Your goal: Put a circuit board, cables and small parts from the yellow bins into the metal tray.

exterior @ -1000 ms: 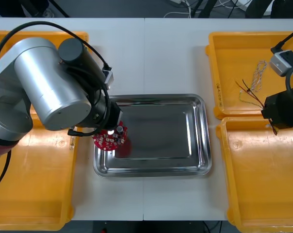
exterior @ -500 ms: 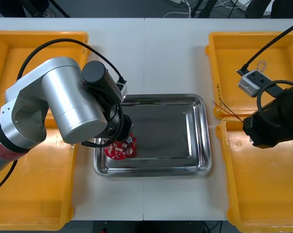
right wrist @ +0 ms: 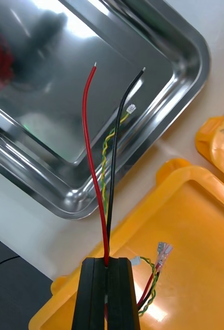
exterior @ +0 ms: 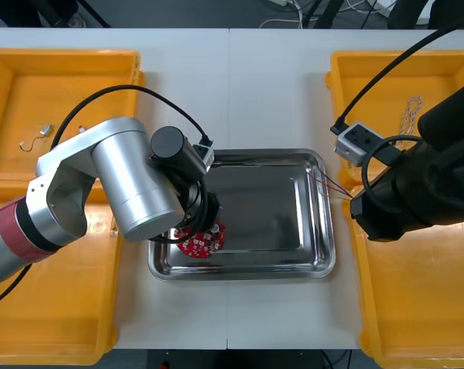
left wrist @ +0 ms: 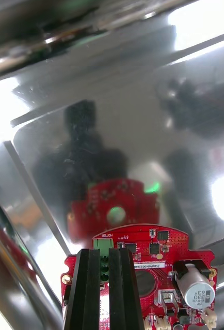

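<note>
Light table (exterior: pixel 270 92) with a seam down its middle, dark floor (exterior: pixel 216 11) beyond its far edge

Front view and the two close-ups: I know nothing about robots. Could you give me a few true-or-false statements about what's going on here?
1. The left fingers hold a red circuit board over the metal tray. True.
2. The right fingers are open and empty. False: they are shut on a bundle of cables.
3. The cables' free ends reach over the tray. True.
4. All four yellow bins stand on one side of the table. False: two stand at each side.
</note>
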Robot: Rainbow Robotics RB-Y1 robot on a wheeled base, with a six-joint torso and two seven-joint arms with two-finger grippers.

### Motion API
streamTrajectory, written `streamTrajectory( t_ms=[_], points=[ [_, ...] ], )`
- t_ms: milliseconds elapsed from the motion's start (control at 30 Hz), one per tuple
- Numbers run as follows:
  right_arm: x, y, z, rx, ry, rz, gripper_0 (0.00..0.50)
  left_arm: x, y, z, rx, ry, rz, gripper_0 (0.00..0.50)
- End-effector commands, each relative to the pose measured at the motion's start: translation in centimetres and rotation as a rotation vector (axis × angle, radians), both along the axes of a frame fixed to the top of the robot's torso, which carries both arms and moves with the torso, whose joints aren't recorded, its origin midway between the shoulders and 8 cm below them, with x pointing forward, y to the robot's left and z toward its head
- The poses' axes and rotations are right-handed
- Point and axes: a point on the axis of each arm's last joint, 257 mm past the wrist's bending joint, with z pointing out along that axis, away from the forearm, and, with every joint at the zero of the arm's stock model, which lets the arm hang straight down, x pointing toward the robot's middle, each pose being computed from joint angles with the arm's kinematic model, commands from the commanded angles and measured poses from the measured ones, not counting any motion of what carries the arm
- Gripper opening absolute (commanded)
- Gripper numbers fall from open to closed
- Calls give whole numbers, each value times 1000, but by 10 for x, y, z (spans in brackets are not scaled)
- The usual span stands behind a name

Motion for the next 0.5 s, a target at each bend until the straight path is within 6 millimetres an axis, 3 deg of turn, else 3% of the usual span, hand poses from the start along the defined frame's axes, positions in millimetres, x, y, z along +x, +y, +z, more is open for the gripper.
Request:
streamTrajectory(
  t_ms=[33,200,500],
  points=[
    [-2,23,3,-32,-39,101,0,5,-21,15,-49,-35,30,0],
    [-3,32,-4,-33,-39,110,0,2,-22,7,-33,-40,10,0],
    [7,26,5,-23,-68,79,0,2,-18,0,-11,-48,-2,0]
  ],
)
